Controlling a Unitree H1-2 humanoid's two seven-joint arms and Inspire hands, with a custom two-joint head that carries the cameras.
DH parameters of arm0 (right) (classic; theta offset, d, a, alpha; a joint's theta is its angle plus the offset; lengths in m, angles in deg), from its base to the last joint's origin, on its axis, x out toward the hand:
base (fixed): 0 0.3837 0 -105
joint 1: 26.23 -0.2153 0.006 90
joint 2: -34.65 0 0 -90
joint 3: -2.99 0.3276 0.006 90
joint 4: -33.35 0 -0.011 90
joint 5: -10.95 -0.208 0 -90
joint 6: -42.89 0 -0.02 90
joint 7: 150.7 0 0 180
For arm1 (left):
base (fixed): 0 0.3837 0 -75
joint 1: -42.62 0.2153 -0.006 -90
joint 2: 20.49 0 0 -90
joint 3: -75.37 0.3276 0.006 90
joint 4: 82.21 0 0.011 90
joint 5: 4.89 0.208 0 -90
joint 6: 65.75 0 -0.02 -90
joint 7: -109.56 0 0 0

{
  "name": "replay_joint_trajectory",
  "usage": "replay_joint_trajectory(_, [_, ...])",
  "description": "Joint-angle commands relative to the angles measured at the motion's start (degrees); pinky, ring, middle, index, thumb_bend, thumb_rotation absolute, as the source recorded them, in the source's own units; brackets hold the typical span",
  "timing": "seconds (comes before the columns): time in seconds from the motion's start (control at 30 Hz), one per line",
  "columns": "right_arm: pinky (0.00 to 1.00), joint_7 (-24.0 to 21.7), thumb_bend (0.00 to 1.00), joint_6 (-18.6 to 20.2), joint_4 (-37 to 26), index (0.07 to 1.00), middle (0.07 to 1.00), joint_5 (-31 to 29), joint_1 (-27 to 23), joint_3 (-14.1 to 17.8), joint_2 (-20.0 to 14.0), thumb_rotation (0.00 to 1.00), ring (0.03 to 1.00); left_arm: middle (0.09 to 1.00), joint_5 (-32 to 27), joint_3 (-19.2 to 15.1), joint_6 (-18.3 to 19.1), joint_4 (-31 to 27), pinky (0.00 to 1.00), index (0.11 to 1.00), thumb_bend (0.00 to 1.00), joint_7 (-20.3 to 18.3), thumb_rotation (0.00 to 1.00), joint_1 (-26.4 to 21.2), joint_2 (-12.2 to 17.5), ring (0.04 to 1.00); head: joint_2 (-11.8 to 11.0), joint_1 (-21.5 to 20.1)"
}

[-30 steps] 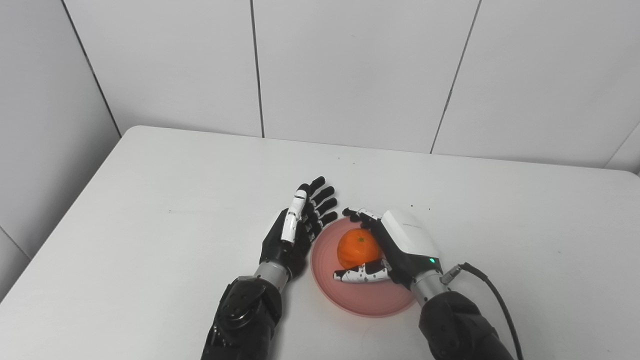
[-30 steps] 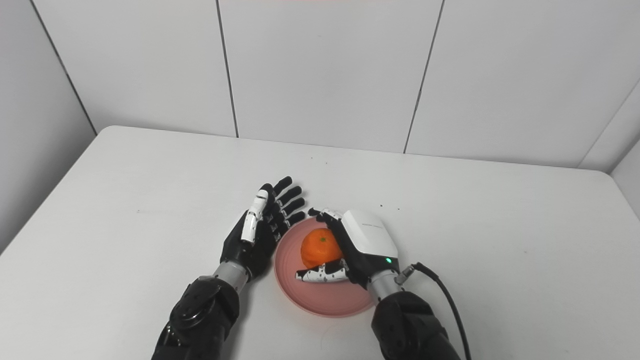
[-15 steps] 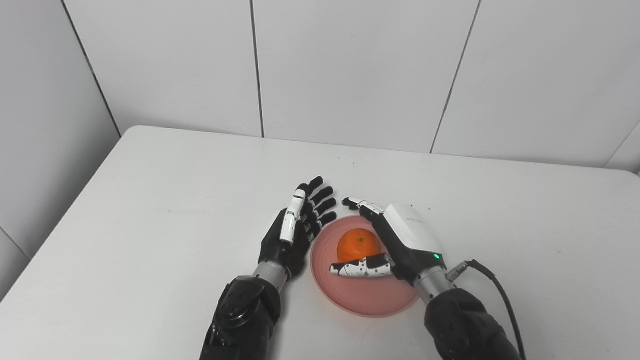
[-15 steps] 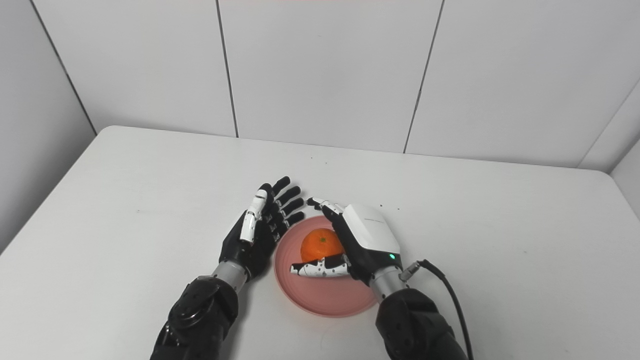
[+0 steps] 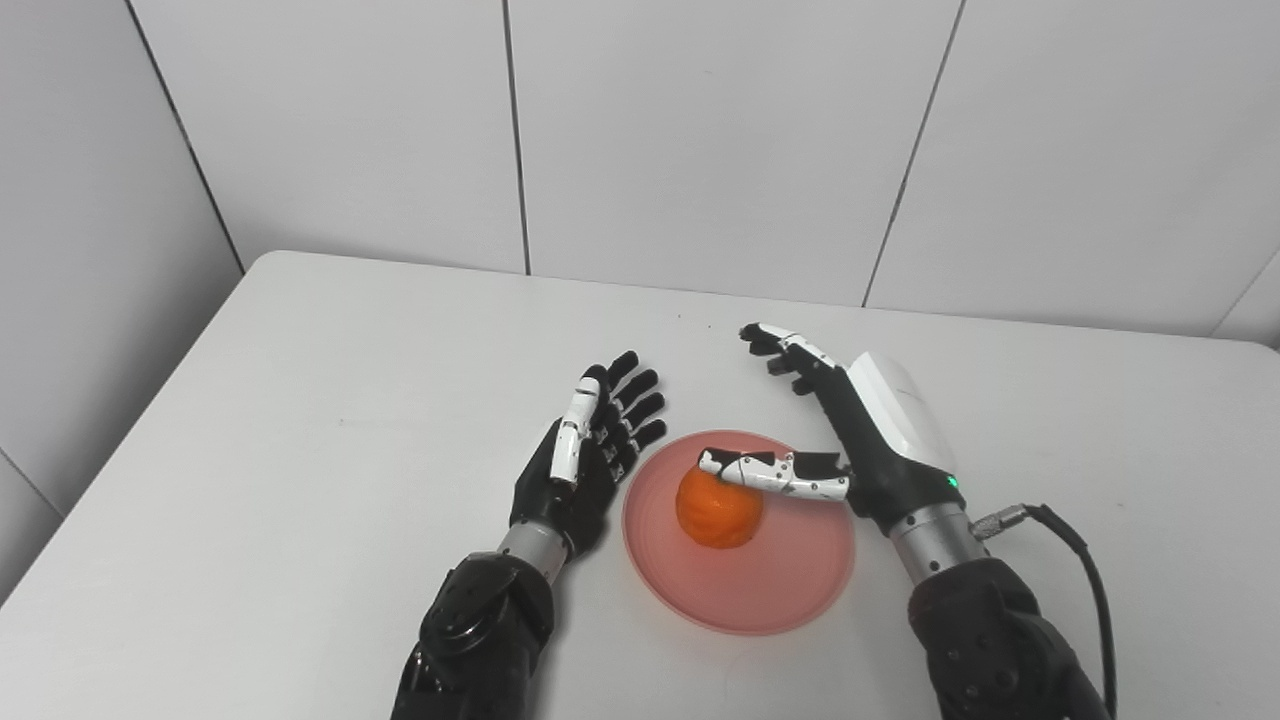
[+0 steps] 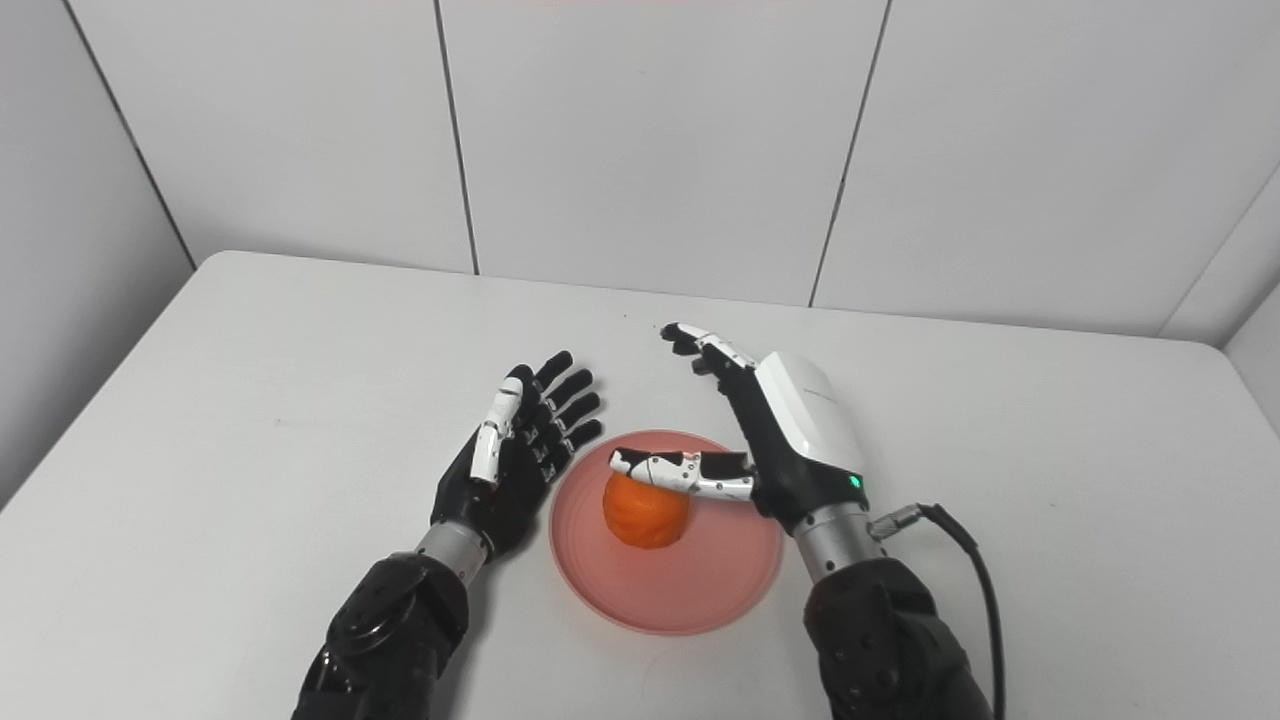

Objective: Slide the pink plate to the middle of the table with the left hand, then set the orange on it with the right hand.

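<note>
The orange (image 5: pixel 717 509) rests on the pink plate (image 5: pixel 790 580) near the table's front middle. My right hand (image 5: pixel 860 430) hovers above the plate's far right side, open, fingers stretched away and thumb reaching out over the orange without gripping it. My left hand (image 5: pixel 590 450) lies open, palm turned inward, just left of the plate's rim, holding nothing. In the right eye view the orange (image 6: pixel 645 508) sits left of centre on the plate (image 6: pixel 710 590).
The white table (image 5: pixel 300 400) runs back to a white panelled wall. A black cable (image 5: pixel 1085 560) trails from my right wrist over the table on the right.
My right hand has opened off the orange and lifted up and back to the right. The orange stays on the plate. The left hand has barely moved.
</note>
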Motion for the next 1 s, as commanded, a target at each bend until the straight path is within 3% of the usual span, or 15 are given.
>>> replay_joint_trajectory(0.0, [0.71,3.15,0.94,-1.84,-2.05,0.821,0.81,-0.97,0.08,2.26,0.54,0.69,0.781,0.923,0.58,0.21,1.22,-0.29,0.92,0.903,0.39,0.43,1.0,0.17,0.21,0.92,-0.13,0.02])
replay_joint_trajectory(0.1, [0.72,4.89,0.87,-2.29,-1.5,0.83,0.817,-2.59,1.64,4.55,1.06,0.8,0.789,0.927,0.61,0.2,1.4,-0.42,0.92,0.91,0.39,0.46,1.0,0.21,0.34,0.919,-0.21,-0.35])
replay_joint_trajectory(0.3, [0.76,5.99,0.84,-2.21,-0.02,0.867,0.857,-6.14,4.13,7.11,1.25,0.99,0.833,0.926,0.84,0.28,0.89,-0.58,0.92,0.914,0.39,0.29,1.0,0.36,0.74,0.919,-0.24,-0.94])
replay_joint_trajectory(0.47, [0.85,6.4,0.67,-3.27,1.44,0.944,0.945,-10.83,5.79,8.67,1.46,1.0,0.918,0.919,1.92,0.69,-0.49,-0.41,0.91,0.907,0.38,0.26,1.0,0.31,1.3,0.91,-0.41,-1.31])
replay_joint_trajectory(0.6, [0.89,6.12,0.67,-1.05,1.99,0.984,0.976,-19.19,6.74,11.67,4.51,1.0,0.949,0.927,3.9,1.97,-2.97,-0.74,0.91,0.916,0.4,-0.84,1.0,0.74,2.47,0.916,-0.45,-1.87])
replay_joint_trajectory(0.83, [0.98,6.05,0.67,0.25,4.32,1.0,0.997,-24.12,7.16,13.1,6.06,1.0,0.979,0.968,6.75,3.43,-5.01,-2.98,0.97,0.965,0.4,-0.64,1.0,1.6,3.55,0.961,-0.51,-2.44])
replay_joint_trajectory(0.97, [1.0,6.07,0.61,-0.92,6.16,1.0,1.0,-28.54,7.38,14.42,6.89,1.0,0.999,0.995,8.53,3.53,-7.78,-3.16,1.0,0.988,0.4,-0.14,1.0,1.96,3.58,0.99,-0.55,-2.48])
